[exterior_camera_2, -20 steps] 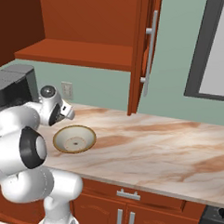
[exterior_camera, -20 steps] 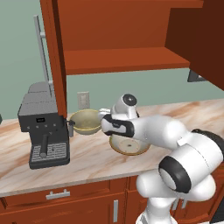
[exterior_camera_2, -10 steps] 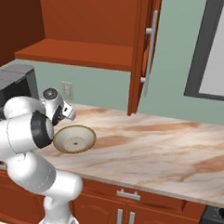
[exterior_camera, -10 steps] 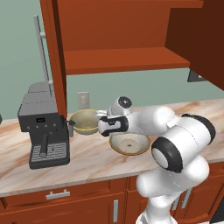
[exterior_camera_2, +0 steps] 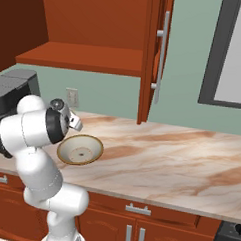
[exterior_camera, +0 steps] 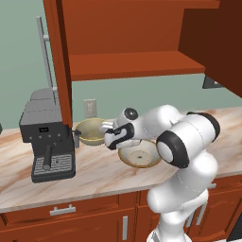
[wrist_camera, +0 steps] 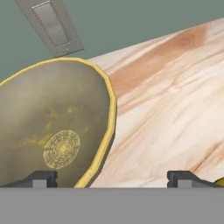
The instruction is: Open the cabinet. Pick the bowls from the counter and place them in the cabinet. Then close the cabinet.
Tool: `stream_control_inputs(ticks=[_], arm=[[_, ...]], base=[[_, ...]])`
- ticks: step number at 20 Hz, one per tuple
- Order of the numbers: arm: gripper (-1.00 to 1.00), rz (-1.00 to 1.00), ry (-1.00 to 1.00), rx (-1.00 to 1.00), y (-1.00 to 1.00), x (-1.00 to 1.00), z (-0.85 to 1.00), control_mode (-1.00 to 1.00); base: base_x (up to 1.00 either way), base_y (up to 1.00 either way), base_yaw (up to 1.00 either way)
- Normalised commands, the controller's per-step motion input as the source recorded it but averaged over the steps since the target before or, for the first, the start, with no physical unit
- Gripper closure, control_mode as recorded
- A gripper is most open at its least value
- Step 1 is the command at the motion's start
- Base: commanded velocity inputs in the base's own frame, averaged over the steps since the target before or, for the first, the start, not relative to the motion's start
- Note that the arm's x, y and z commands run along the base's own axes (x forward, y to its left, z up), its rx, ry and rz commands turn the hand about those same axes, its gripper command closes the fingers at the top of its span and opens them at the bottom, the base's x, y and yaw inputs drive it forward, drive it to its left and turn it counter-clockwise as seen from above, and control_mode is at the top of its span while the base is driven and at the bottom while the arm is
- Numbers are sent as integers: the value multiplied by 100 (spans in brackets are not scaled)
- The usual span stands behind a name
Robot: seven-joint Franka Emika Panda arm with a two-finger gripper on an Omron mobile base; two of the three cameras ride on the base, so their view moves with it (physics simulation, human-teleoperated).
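**Marble table, pincer spread at the deep bowl's rim**

Marble table (exterior_camera: 94, 168) carries both bowls under the open cabinet (exterior_camera: 127, 66). The pincer (wrist_camera: 111, 177) stands wide open, empty, one fingertip (wrist_camera: 41, 177) low before the deep bowl (exterior_camera: 90, 131), whose rim lies between the tips. The shallow bowl (exterior_camera: 140, 155) sits just beside, a coffee machine (exterior_camera: 46, 134) further left.

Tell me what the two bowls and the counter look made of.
Deep bowl: likely glazed ceramic, with a dull olive inside and yellow rim. Shallow bowl: probably ceramic too, cream inside, matte. Counter: looks like polished marble, pink-beige with brown veins.
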Motion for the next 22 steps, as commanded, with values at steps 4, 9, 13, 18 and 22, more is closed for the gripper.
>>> stream_control_inputs(ticks=[4,9,13,18,22], arm=[[-100,0,0,0,11,23,-18,-100],[-100,0,0,0,9,17,-14,-100],[-100,0,0,0,15,23,-12,-100],[-100,0,0,0,19,20,-11,-100],[100,0,0,0,28,14,-15,-100]], base=[[0,0,0],[0,0,0],[0,0,0],[0,0,0],[0,0,0]])
